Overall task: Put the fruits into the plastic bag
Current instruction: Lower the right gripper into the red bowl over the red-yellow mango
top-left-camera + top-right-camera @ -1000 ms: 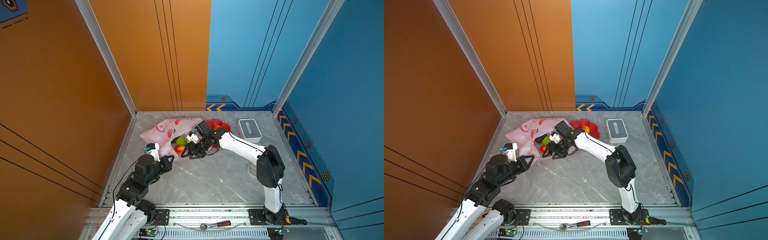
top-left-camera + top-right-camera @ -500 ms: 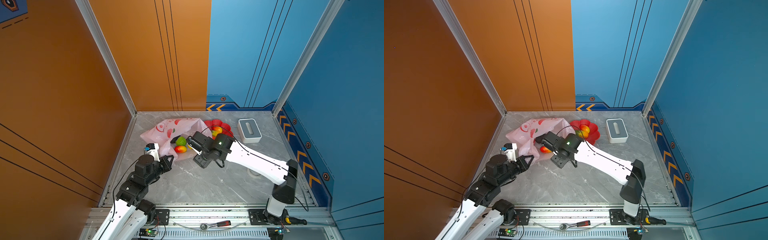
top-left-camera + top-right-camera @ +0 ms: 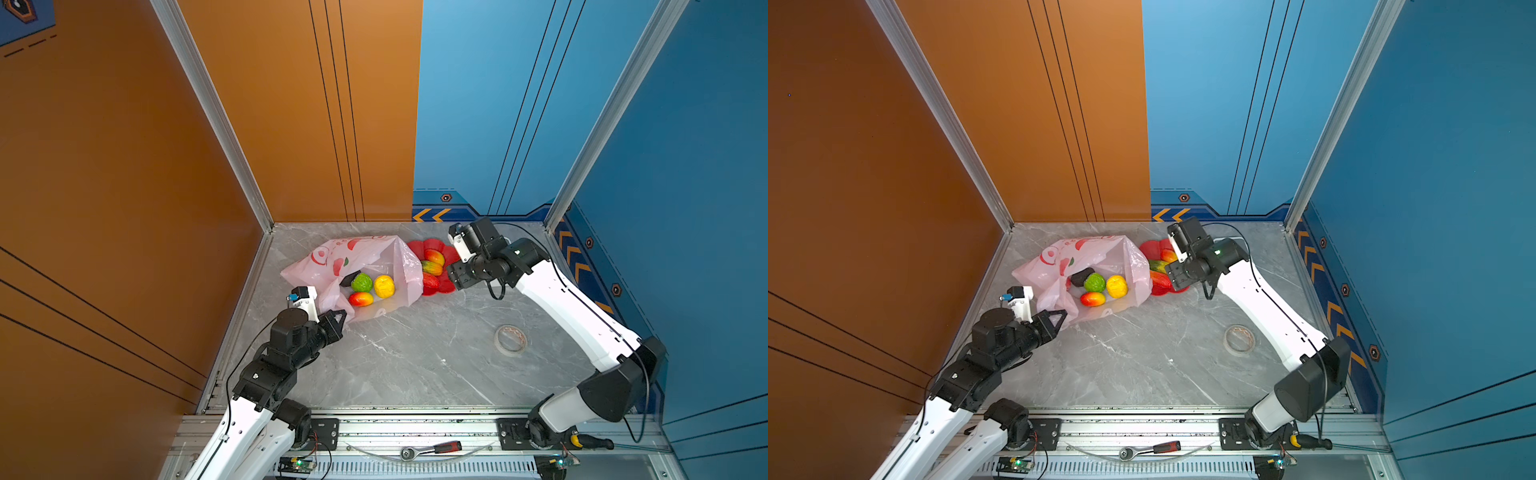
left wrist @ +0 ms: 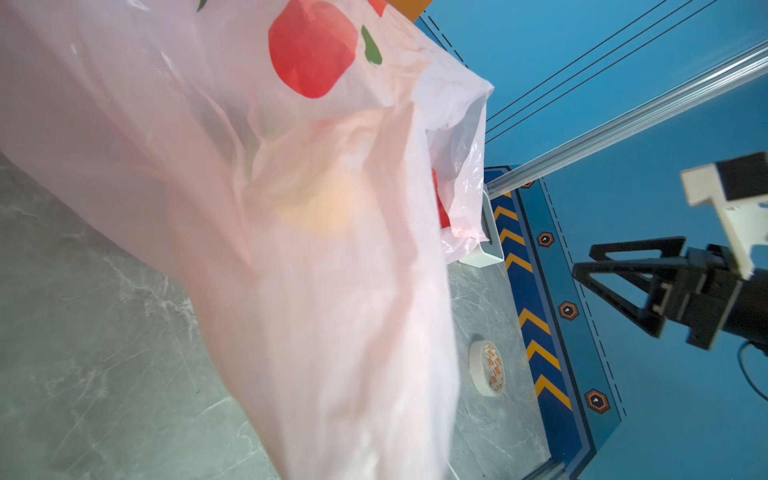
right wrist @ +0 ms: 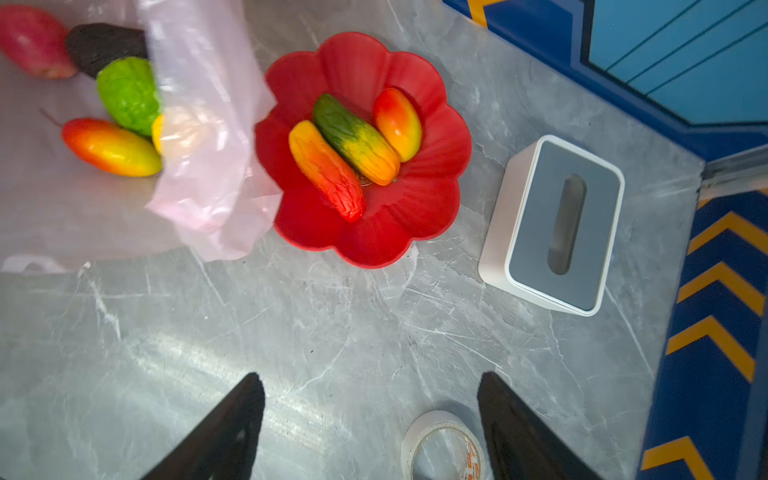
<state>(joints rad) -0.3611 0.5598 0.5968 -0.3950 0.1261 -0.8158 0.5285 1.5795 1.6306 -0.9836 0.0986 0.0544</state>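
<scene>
Centre frame: left gripper pinches plastic bag open; right gripper, wide, empty, must next take fruits from red dish.

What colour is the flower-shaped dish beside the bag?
Plain red; the dish shows best in the right wrist view.

Robot lab cell, painted wall panels, aluminium mounting rail
</scene>
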